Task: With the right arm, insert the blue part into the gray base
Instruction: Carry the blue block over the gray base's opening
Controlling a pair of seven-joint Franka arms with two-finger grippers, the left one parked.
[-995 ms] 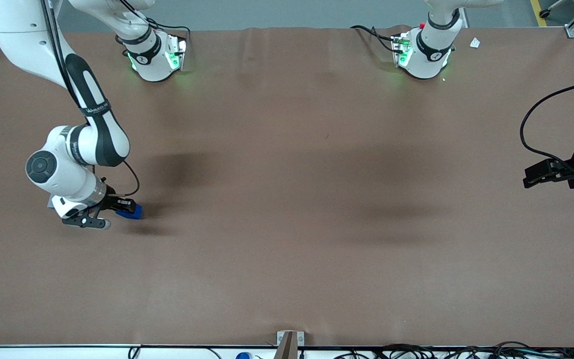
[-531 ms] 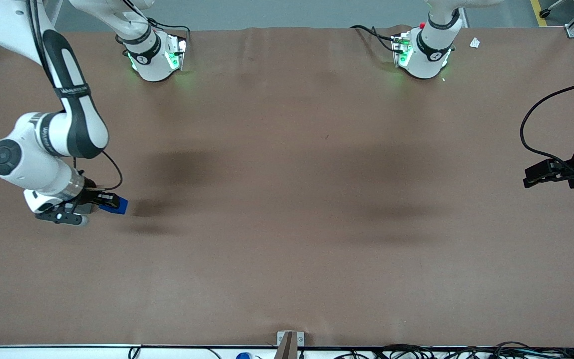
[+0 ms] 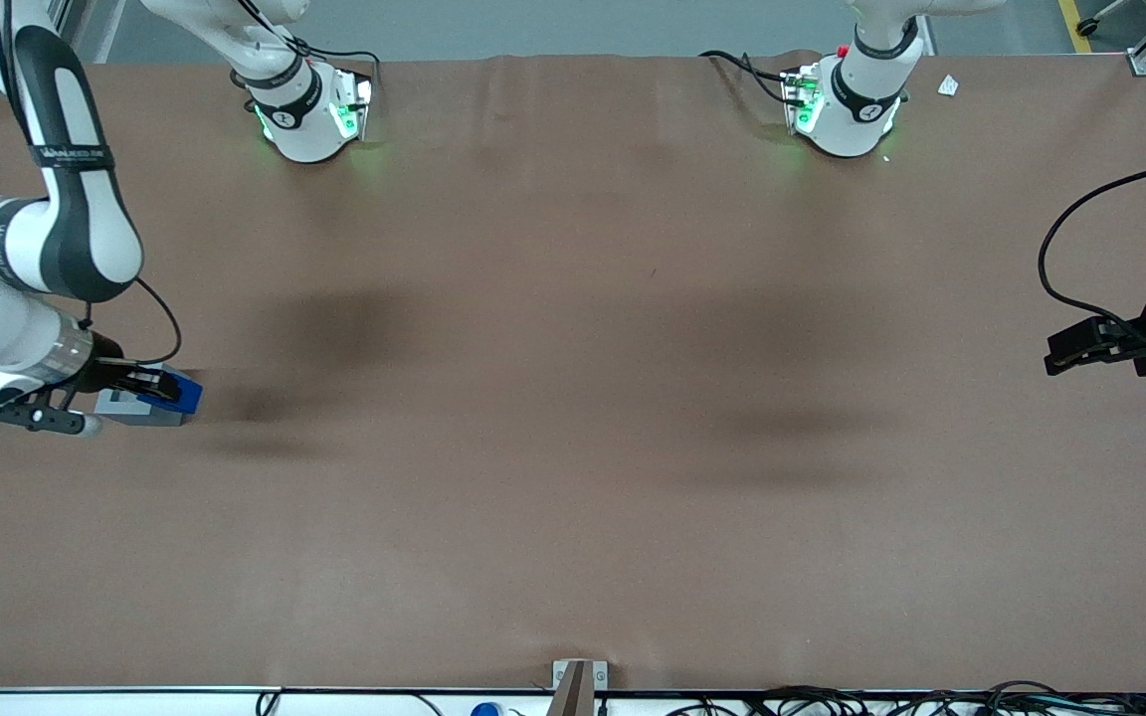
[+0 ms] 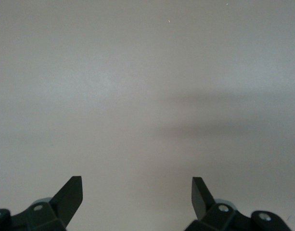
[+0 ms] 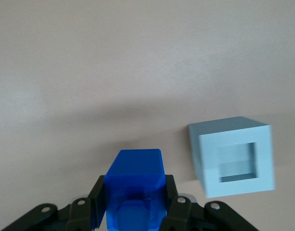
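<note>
My right arm's gripper (image 3: 157, 387) is shut on the blue part (image 3: 179, 392) and holds it above the table at the working arm's end. In the right wrist view the blue part (image 5: 134, 179) sits clamped between the two black fingers (image 5: 100, 195), its stub toward the camera. The gray base (image 3: 125, 407) rests on the table beside the held part, partly covered by it in the front view. In the right wrist view the gray base (image 5: 234, 156) stands beside the part, apart from it, its square recess facing the camera.
The brown table cover (image 3: 573, 398) stretches wide toward the parked arm's end. The two arm bases (image 3: 309, 109) stand at the table's edge farthest from the front camera. Cables (image 3: 1080, 249) lie near the parked gripper. A small bracket (image 3: 578, 681) sits at the near edge.
My right arm has carried the blue part sideways toward the working arm's end of the table, until it is beside the gray base. The grip has stayed shut.
</note>
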